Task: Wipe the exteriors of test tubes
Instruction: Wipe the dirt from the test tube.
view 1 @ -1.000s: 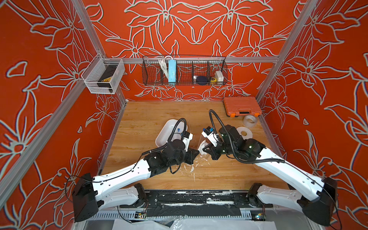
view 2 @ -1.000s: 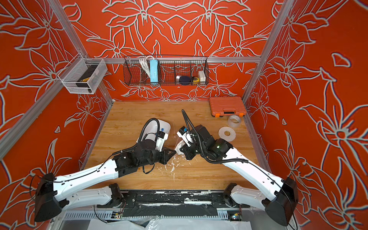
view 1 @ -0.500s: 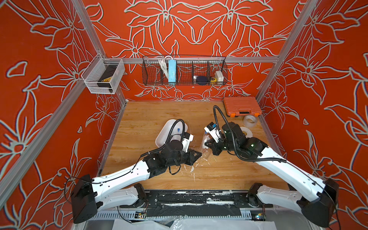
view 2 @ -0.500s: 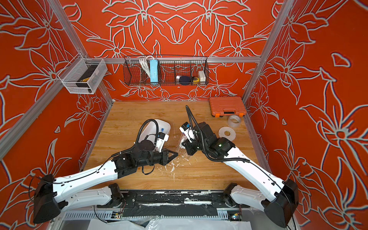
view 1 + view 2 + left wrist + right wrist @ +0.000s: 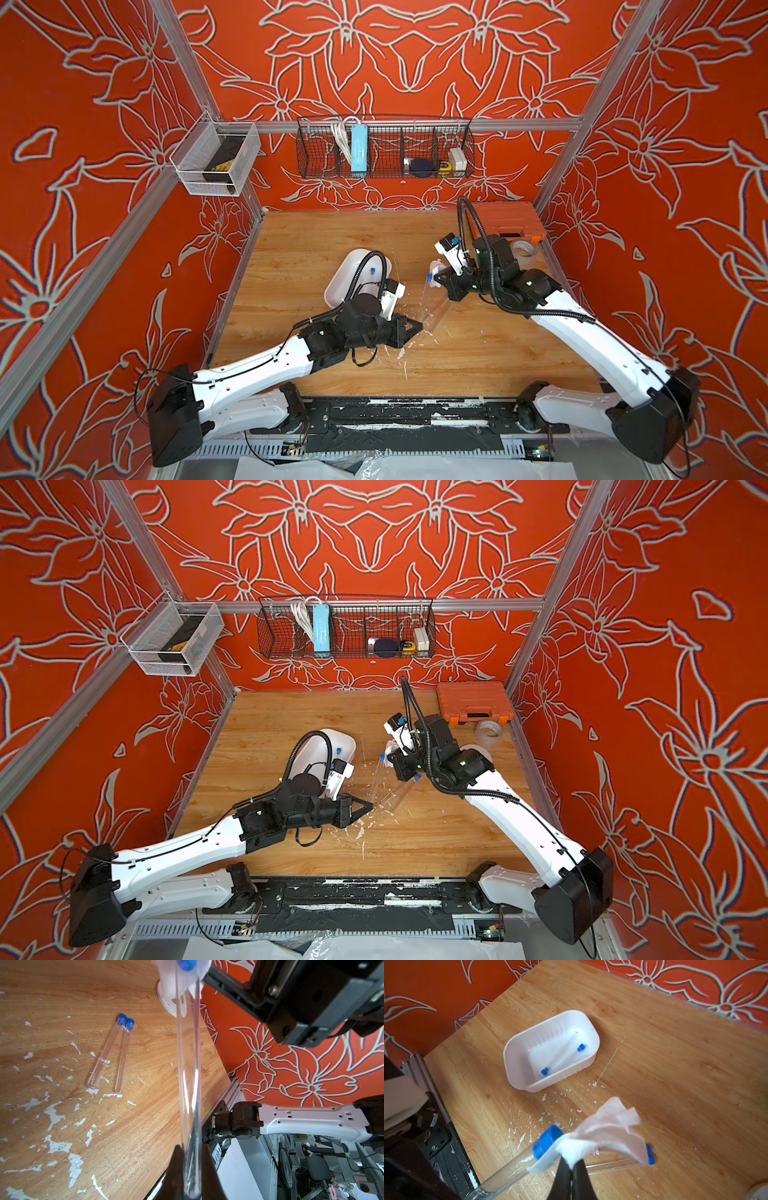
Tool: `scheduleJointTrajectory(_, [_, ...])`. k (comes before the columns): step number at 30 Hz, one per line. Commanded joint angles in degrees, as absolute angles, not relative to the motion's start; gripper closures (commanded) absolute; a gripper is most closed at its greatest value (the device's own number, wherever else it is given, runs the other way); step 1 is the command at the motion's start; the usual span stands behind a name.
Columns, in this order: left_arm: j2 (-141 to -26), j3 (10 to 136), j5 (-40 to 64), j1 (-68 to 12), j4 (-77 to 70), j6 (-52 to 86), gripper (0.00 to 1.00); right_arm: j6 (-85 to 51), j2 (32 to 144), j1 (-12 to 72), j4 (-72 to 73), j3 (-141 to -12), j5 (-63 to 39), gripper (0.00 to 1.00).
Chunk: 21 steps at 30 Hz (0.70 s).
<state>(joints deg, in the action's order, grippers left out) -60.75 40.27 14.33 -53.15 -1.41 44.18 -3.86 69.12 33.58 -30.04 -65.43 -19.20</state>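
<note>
My left gripper [image 5: 192, 1178] is shut on the round bottom end of one of the test tubes [image 5: 189, 1064], a clear tube pointing up and away, its blue cap [image 5: 548, 1140] at the far end. My right gripper [image 5: 572, 1165] is shut on a crumpled white tissue [image 5: 608, 1132] that drapes over this tube just below the cap. Both top views show the pair, left gripper [image 5: 419, 326] and right gripper [image 5: 436, 280]. Two more capped tubes [image 5: 108, 1051] lie side by side on the wood. Another two tubes [image 5: 562, 1053] rest in a white tray [image 5: 517, 1047].
An orange case [image 5: 507, 216] and a tape roll [image 5: 489, 729] sit at the back right of the table. A black wire basket [image 5: 386, 145] hangs on the back wall. White flecks [image 5: 54, 1113] mark the wood near the front.
My right gripper has moved the tissue along the held tube, away from the left gripper and up to the cap end. The left gripper has barely moved.
</note>
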Motion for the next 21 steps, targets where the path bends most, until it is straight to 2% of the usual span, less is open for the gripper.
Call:
scheduleJointTrajectory(1, [-60.21,39.48,15.79,-53.26,-2.2,44.47,0.91,-1.42,69.85,32.08,-29.82,-68.86,-20.67,1.0])
scheduleJointTrajectory(8, [-59.94,39.95,14.73,-53.24,-0.88,43.92,0.91,-1.68,71.69,27.57,-29.96,-71.95,-21.93,1.0])
scheduleJointTrajectory(13, [-60.47,43.58,6.32,-52.6,8.22,39.17,0.91,-4.05,70.88,25.75,-29.48,-70.61,-23.58,1.0])
scheduleJointTrajectory(17, [-64.71,48.65,-2.07,-47.07,18.36,32.35,0.91,-5.96,69.04,25.75,-29.2,-65.99,-24.66,1.0])
scheduleJointTrajectory(21, [-69.07,51.3,-5.75,-40.21,21.27,27.99,0.92,-8.14,65.95,25.72,-28.63,-60.72,-25.84,1.0])
